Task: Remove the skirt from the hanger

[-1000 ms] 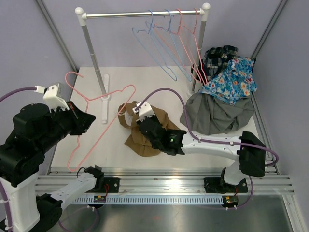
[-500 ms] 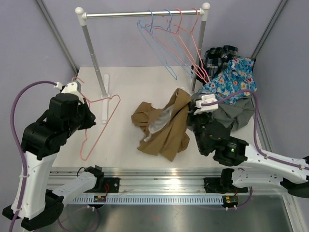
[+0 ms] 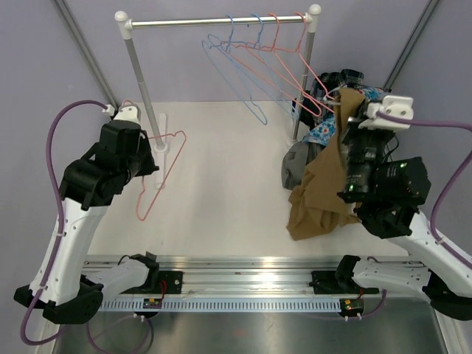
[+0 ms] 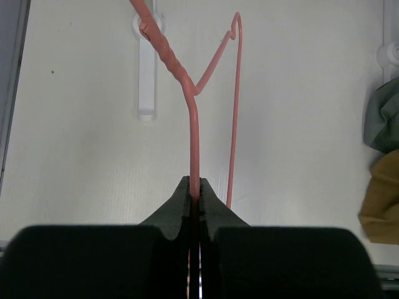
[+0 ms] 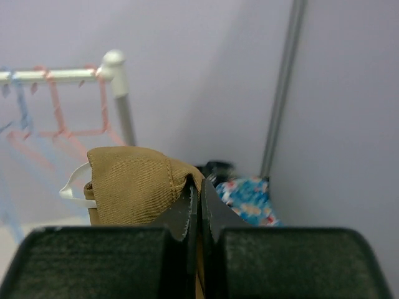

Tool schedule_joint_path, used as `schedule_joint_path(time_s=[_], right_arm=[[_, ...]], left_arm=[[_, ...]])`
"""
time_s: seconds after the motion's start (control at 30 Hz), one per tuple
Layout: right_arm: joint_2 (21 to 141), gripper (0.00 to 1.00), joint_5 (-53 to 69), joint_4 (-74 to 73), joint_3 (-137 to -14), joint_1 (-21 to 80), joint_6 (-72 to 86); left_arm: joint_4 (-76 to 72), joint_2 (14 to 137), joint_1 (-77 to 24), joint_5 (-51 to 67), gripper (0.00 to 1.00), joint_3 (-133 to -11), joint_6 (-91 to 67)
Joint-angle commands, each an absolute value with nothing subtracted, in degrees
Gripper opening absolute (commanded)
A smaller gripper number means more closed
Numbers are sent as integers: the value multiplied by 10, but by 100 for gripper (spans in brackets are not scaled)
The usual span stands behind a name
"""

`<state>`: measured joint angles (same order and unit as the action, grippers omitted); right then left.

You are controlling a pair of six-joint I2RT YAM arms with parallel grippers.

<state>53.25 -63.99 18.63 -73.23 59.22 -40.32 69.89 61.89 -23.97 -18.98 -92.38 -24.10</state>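
Skirt [image 3: 321, 188], brown, hangs at about 3 o'clock on the desk [image 3: 228, 162], its waistband pinched in the closed right end effector [image 5: 199, 190]. The pink hanger [image 3: 161, 166] is bare at 9 o'clock, clamped in the closed left end effector [image 4: 198, 187], well apart from the skirt. Separation looks done; only setting down seems left. The clothes pile [image 3: 354, 122] and rack post [image 3: 310, 40] crowd the skirt's 12 o'clock; toward 9 o'clock the desk lies open.

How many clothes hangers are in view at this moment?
5. Four hang on the rail: two blue hangers and two pink hangers. A fifth hanger, pink, is clamped in the left gripper. They overlap, so another may be hidden.
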Motion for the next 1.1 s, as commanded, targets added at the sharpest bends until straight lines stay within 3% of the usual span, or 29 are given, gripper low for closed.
schedule_joint_path(time_s=[0.0, 0.3, 0.57, 0.8, 0.97, 1.0, 1.07], right_arm=[[587, 0, -541, 187, -842, 498, -436], [756, 0, -348, -26, -1081, 173, -223], [1056, 0, -245, -107, -1486, 63, -123], [1157, 0, -209, -61, -1449, 4, -27], [1170, 1, -213, -49, -1291, -37, 46], [1164, 22, -210, -26, -1257, -38, 47], [1138, 78, -195, -5, -1161, -38, 54]], left_arm=[[642, 624, -242, -207, 0, -938, -226], [621, 626, -241, -222, 0, -915, -205], [598, 635, -241, -212, 0, -903, -205], [581, 638, -241, -224, 0, -887, -203], [563, 644, -241, -225, 0, -882, -209], [562, 647, -241, -224, 0, -882, -211], [557, 650, -241, -222, 0, -882, -213]])
